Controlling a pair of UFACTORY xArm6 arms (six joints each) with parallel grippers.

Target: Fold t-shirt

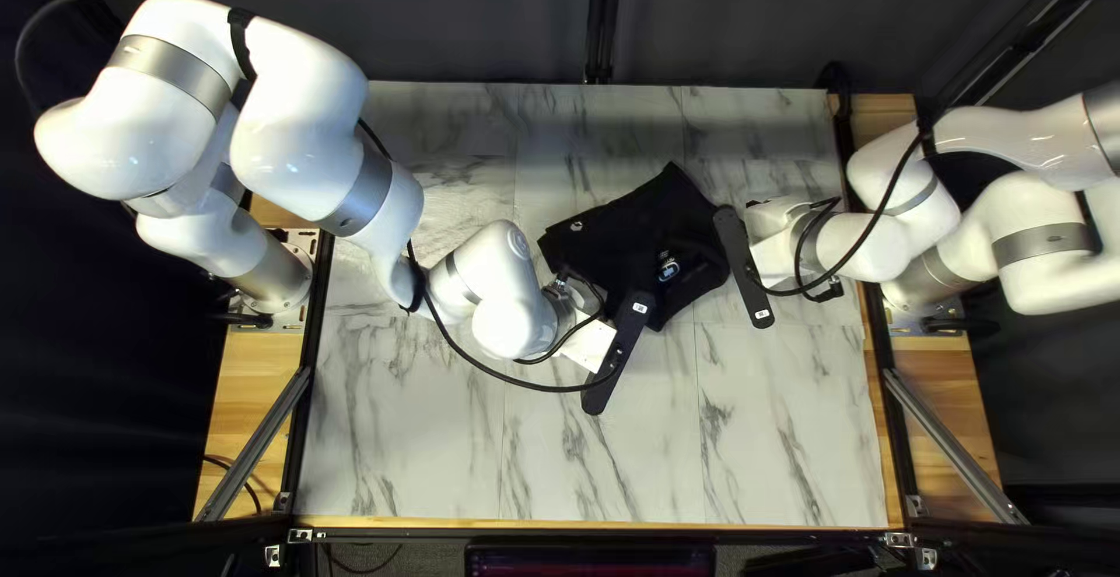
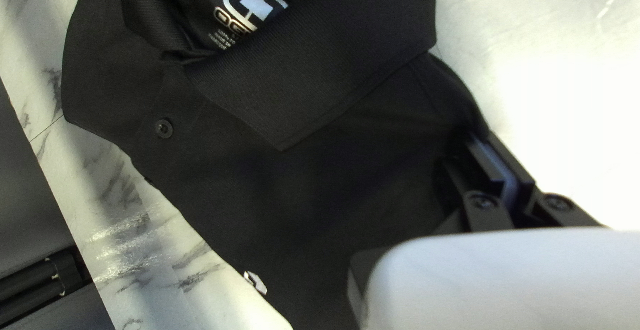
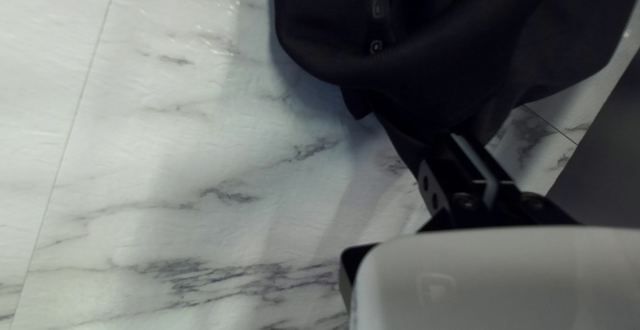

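Note:
The black t-shirt lies folded and bunched in the middle of the table in the top left view, between my left gripper and my right gripper. The left wrist view has the shirt with its collar, a button and a neck label facing up; my left gripper is shut on its edge beside the collar. In the right wrist view, cloth of the shirt gathers to a narrow point, where my right gripper is shut on it. In the top left view both sets of fingertips are hidden.
Bare marble-patterned table top extends along the near side and beyond the shirt. My left arm reaches over the table's left part, with a cable looping low beside it. Metal frame bars flank the table.

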